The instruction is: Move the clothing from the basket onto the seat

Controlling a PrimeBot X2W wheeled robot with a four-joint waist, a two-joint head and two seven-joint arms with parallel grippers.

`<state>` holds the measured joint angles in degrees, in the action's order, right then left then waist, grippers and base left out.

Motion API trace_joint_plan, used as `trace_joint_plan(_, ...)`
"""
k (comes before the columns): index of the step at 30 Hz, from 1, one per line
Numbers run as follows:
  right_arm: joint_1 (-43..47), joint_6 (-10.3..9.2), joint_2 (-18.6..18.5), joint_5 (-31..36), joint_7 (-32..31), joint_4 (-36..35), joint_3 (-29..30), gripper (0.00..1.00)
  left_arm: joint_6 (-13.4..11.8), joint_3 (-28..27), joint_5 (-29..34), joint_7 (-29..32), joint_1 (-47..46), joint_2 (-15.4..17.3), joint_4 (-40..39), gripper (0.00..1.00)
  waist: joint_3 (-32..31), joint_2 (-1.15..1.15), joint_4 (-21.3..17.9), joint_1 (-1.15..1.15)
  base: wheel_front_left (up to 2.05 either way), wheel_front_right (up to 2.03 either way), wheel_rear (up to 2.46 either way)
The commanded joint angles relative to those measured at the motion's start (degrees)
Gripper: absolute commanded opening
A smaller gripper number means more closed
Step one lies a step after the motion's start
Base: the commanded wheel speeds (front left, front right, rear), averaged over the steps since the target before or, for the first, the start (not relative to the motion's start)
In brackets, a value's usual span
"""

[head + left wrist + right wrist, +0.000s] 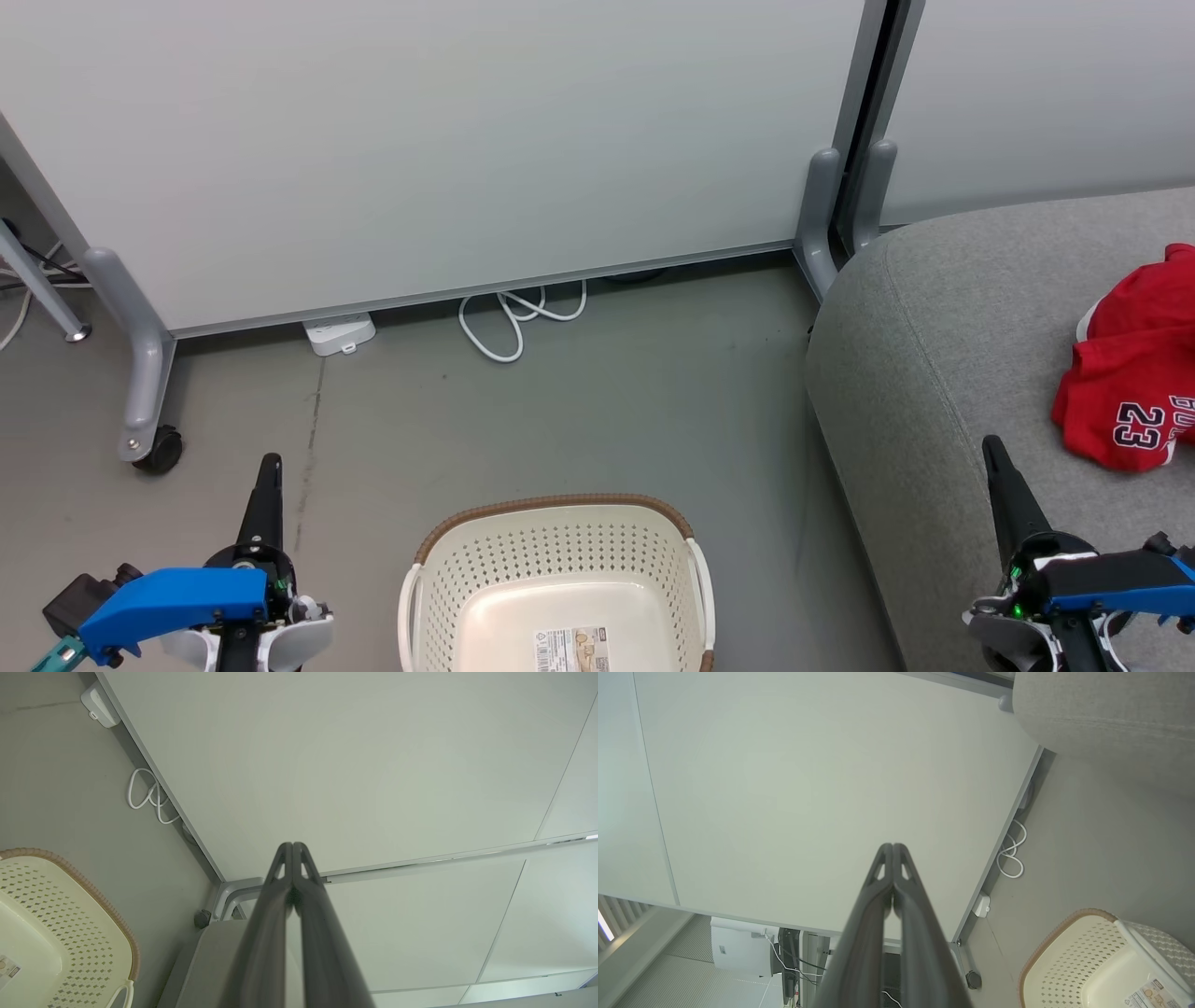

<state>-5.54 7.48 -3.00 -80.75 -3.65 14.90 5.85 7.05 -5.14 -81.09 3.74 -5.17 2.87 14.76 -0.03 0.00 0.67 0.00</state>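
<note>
The red clothing (1134,359), printed with a dark "23", lies crumpled on the grey seat (943,373) at the right edge of the head view. The cream basket (560,583) with a brown rim stands on the floor at the bottom centre; only a paper label lies on its bottom. It also shows in the left wrist view (51,914) and the right wrist view (1083,961). My left gripper (271,464) is shut with nothing in it, left of the basket, its fingers (292,847) pressed together. My right gripper (991,446) is shut and bare over the seat's front, fingers (893,847) together.
A pale partition wall (448,140) on grey castor feet (149,439) stands behind the basket. A white power strip (339,333) and a looped white cable (513,317) lie on the grey floor at its base. A second panel (1046,93) stands behind the seat.
</note>
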Motion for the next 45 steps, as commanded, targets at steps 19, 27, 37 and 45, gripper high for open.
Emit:
trace_joint_plan(19, -1.0, 0.02, 0.1, -8.7, -2.3, -0.9, 0.6, 0.00, 0.6, -1.2, -8.4, 2.2, -1.3, 0.0, -0.7, 0.00, 0.1, 0.00, -0.5, 0.00, 0.00, 0.00, 0.00)
trace_joint_plan(27, -1.0, 0.02, 0.2, -11.9, -3.1, -1.0, 0.8, 0.00, 0.7, -1.5, -11.5, 3.0, -1.4, 0.0, -0.8, 0.00, 0.2, 0.00, -0.7, 0.00, 0.00, 0.00, 0.00)
trace_joint_plan(37, -1.0, 0.02, 0.2, -11.7, -3.1, -1.0, 0.8, 0.00, 0.7, -1.5, -11.4, 3.0, -1.3, 0.0, -0.8, 0.00, 0.2, 0.00, -0.7, 0.00, 0.00, 0.00, 0.00)
trace_joint_plan(45, -1.0, 0.02, 0.2, -11.7, -3.1, -1.0, 0.8, 0.00, 0.7, -1.5, -11.4, 3.0, -1.3, 0.0, -0.8, 0.00, 0.2, 0.00, -0.7, 0.00, 0.00, 0.00, 0.00)
